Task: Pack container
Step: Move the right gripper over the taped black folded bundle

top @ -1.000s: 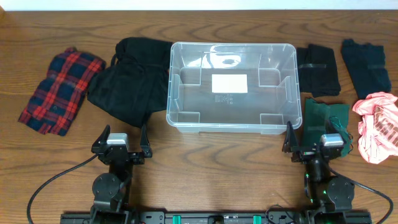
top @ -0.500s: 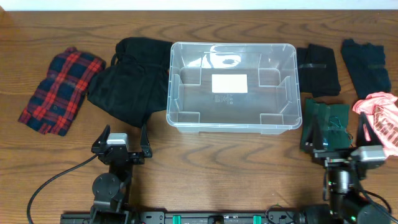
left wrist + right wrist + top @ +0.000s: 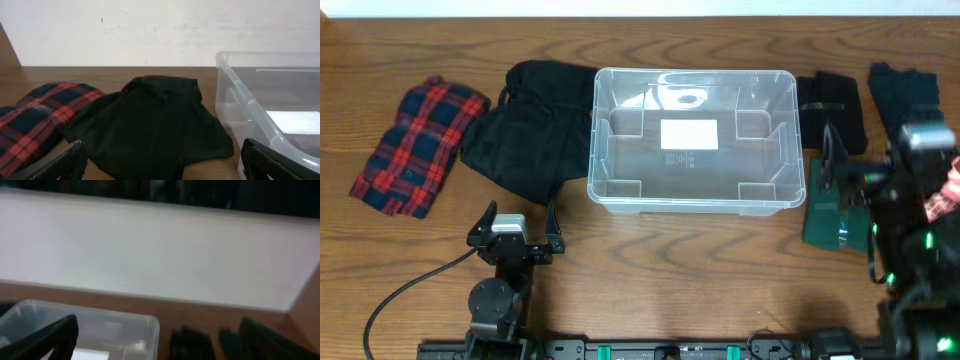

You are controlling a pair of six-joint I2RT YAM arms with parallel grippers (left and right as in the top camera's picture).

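Overhead and wrist views: left tool [image 3: 518, 224] and right tool [image 3: 157, 332] gape fully, empty, touching nothing.

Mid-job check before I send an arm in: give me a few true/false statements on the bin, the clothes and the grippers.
1. The container holds no clothing. True.
2. The red plaid garment lies right of the container. False: it lies at the far left of the table.
3. The left gripper and the right gripper are both open and empty. True.
4. The black garment is inside the container. False: it lies on the table beside the container's left wall.
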